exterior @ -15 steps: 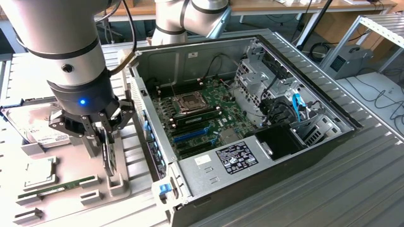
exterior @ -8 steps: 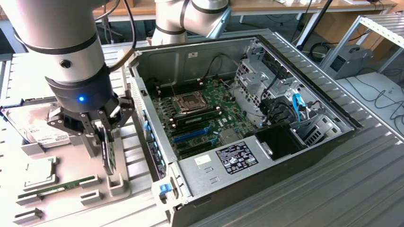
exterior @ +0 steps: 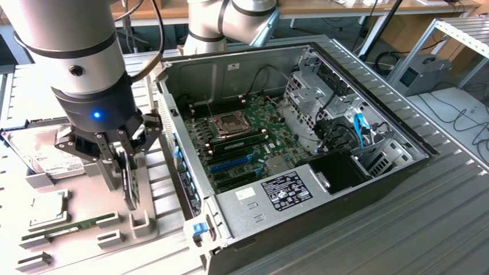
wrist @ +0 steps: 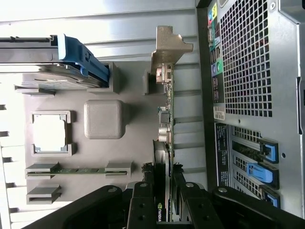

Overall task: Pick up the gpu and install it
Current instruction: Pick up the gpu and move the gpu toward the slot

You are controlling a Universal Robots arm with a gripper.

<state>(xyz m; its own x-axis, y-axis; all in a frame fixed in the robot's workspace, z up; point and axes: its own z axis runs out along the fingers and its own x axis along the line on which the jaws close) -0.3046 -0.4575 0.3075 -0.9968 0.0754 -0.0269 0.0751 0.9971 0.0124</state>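
The gpu (exterior: 131,192) is a thin black card standing on edge, just above or at its grey slotted holder (exterior: 139,220); I cannot tell whether the two touch. My gripper (exterior: 126,172) reaches down from above with a finger on each side of the card, shut on it. In the wrist view the gripper (wrist: 162,191) clamps the gpu (wrist: 164,152) near one end. The card's silvery metal bracket (wrist: 169,47) sticks out at the far end. The open computer case (exterior: 321,63) lies at the exterior view's right of the gripper, with the motherboard's blue slots (exterior: 229,163) exposed.
A grey fixture plate (wrist: 102,119) holds a hard drive (exterior: 46,152), a processor chip (exterior: 47,209) and a green RAM stick (exterior: 73,226). The case's near wall (exterior: 172,143) stands close beside the gripper. Cables and drive cages (exterior: 336,126) crowd the case's far side.
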